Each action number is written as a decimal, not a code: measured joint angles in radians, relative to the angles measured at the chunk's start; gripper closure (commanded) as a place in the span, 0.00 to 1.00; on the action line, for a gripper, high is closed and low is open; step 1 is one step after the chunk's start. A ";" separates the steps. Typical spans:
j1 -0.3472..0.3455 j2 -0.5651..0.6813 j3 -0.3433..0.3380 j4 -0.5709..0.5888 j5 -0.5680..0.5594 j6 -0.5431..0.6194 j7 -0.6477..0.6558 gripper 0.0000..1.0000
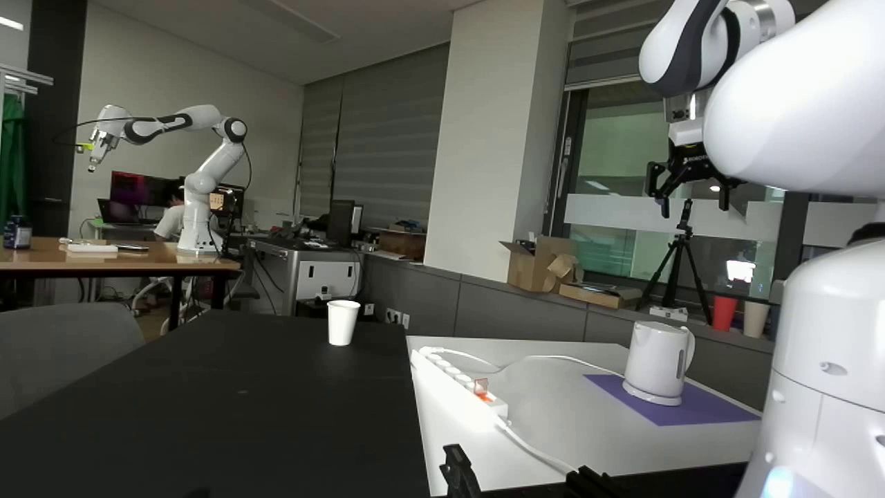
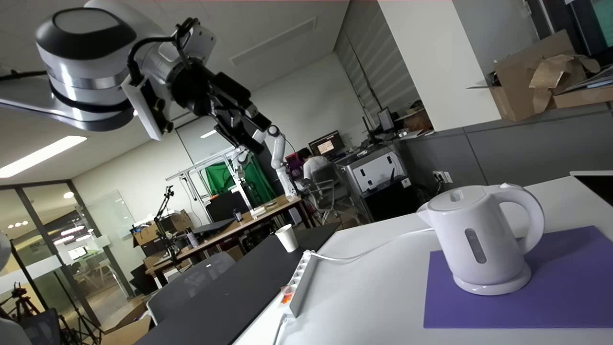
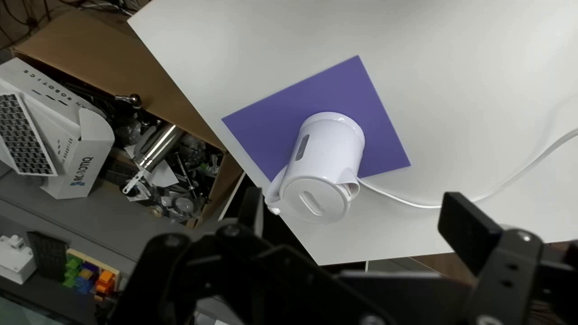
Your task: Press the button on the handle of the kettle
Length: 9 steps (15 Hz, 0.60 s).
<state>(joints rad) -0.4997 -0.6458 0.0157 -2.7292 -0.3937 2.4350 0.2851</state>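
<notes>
A white kettle point(image 2: 488, 230) is set upright on a purple mat point(image 2: 459, 311), and the mat is laid on a white counter point(image 2: 368, 287). The lid point(image 3: 293, 201) is closed, as is shown in the wrist view. The spout point(image 2: 424, 212) is turned toward the side where the power strip point(image 2: 300, 282) is placed, and the handle point(image 2: 535, 218) is turned away from it. A small bump point(image 2: 507, 185) is seen at the top of the handle, but it cannot be told if this is the button. The robot arm point(image 1: 795, 111) is held up high. The jaws are spread wide apart and are seen well above the kettle. A white cord point(image 3: 406, 203) is stretched in a curve from the kettle across the white counter. Right beside it, a white cup point(image 1: 342, 321) is stood upright on a black counter point(image 1: 276, 401). A second robot arm point(image 1: 200, 183) is seen at the back in both exterior views. In the wrist view, a full brown box point(image 3: 104, 58) is seen past the white counter's edge.
</notes>
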 measured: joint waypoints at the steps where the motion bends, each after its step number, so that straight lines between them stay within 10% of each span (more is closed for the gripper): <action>1: -0.001 0.015 -0.017 0.009 -0.001 0.019 -0.009 0.00; 6: -0.044 0.212 -0.096 0.152 -0.007 0.124 -0.015 0.00; 9: -0.078 0.372 -0.122 0.277 -0.038 0.178 0.023 0.33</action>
<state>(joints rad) -0.5779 -0.2735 -0.1062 -2.4526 -0.4317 2.6125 0.3086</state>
